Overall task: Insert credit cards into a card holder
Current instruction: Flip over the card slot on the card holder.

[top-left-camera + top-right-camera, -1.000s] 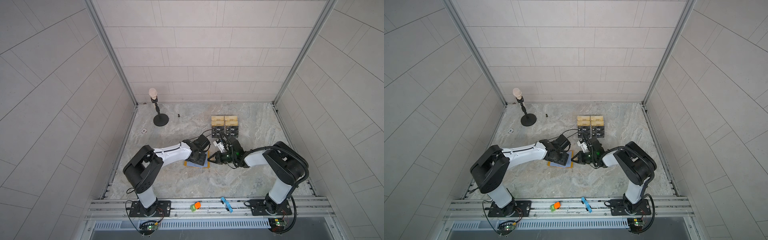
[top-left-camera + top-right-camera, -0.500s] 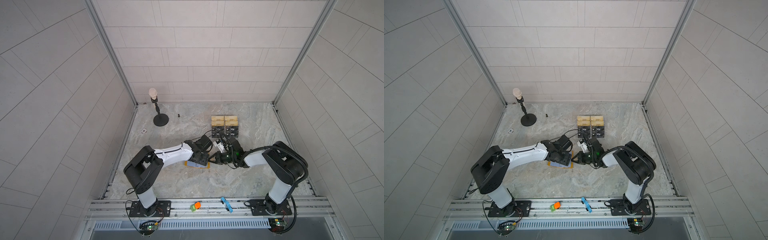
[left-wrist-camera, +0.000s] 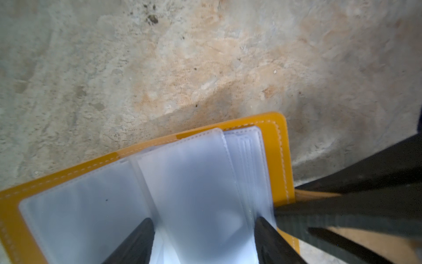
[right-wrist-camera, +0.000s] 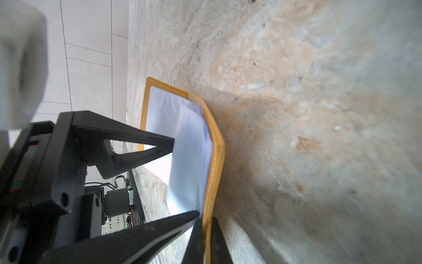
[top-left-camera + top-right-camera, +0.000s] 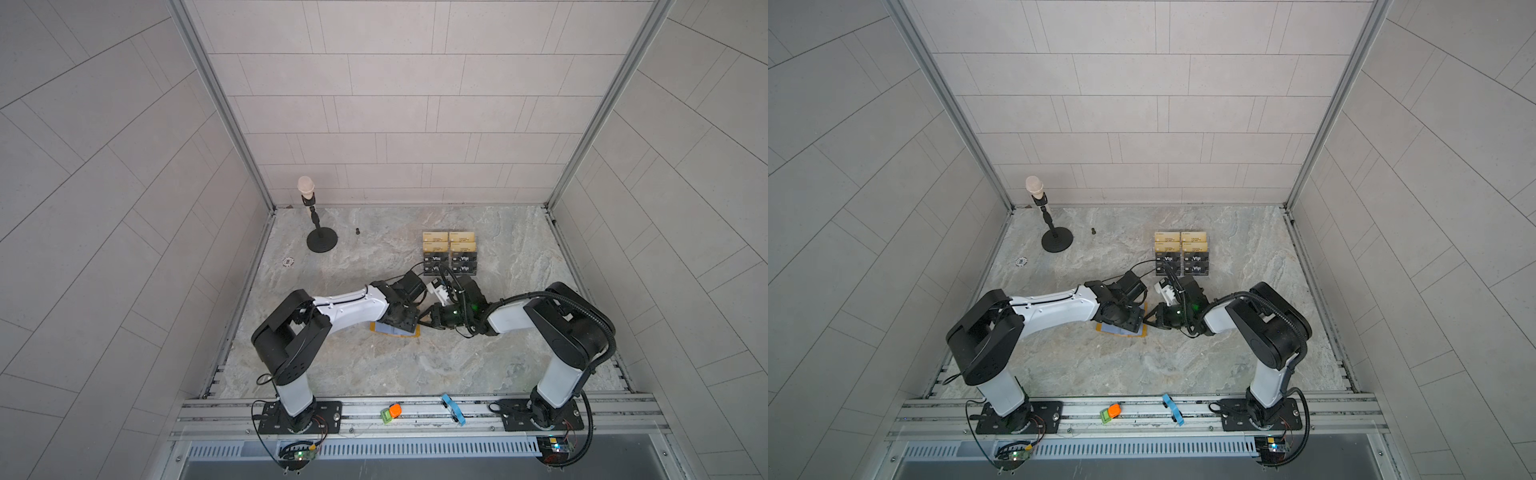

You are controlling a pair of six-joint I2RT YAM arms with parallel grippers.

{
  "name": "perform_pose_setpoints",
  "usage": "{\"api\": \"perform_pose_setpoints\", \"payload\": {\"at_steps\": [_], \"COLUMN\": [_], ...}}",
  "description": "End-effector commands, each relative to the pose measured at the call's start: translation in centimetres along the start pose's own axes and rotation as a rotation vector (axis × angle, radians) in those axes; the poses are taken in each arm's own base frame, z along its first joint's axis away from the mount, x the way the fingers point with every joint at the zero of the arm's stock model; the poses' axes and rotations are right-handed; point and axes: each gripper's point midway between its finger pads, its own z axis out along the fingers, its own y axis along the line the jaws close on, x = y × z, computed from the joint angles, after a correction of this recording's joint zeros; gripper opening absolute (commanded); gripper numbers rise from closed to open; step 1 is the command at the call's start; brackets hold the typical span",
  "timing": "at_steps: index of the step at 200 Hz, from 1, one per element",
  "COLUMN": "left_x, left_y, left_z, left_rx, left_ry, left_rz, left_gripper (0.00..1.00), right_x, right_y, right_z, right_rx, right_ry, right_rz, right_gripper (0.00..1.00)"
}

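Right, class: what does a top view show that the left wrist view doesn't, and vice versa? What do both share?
Only a top view: the credit cards and the microphone stand. Only the left wrist view: separate clear sleeves, white stitching. Both: the open card holder on the table, the left end effector open over it, the right end effector shut on its edge.

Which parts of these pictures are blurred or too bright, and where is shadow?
Left wrist view: the sleeves look washed out and the left gripper is out of focus. Right wrist view: the far table is blurred, and a shadow lies on it beside the card holder. Both top views: even light; the wall lines curve.
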Motion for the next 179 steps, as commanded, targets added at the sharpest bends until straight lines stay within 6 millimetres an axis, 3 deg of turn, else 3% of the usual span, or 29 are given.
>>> {"api": "perform_pose_setpoints", "payload": {"at_steps": [1,77,179], "left_x": [0.3,1.3,1.5], "left_y": [0.4,3.9,6.8], "left_z": [0.4,0.2,-0.4], "left_rx": [-0.037,-0.232,-0.313], "left_ry": [0.023,0.043,0.035], "left_rz": [0.014,0.025,0.011], "left_gripper": [0.73,0.73,0.73], "right_x": [-0.1,-0.2,0.3], "right_y": [0.5,0.5,0.2], "right_z": [0.1,0.1,-0.2], "right_rx": [-0.02,-0.018,0.007], "right_ry": [0.001,0.005,0.023], "right_rz": [-0.019,-0.025,-0.022], "right_gripper": [0.0,0.0,0.0]}}
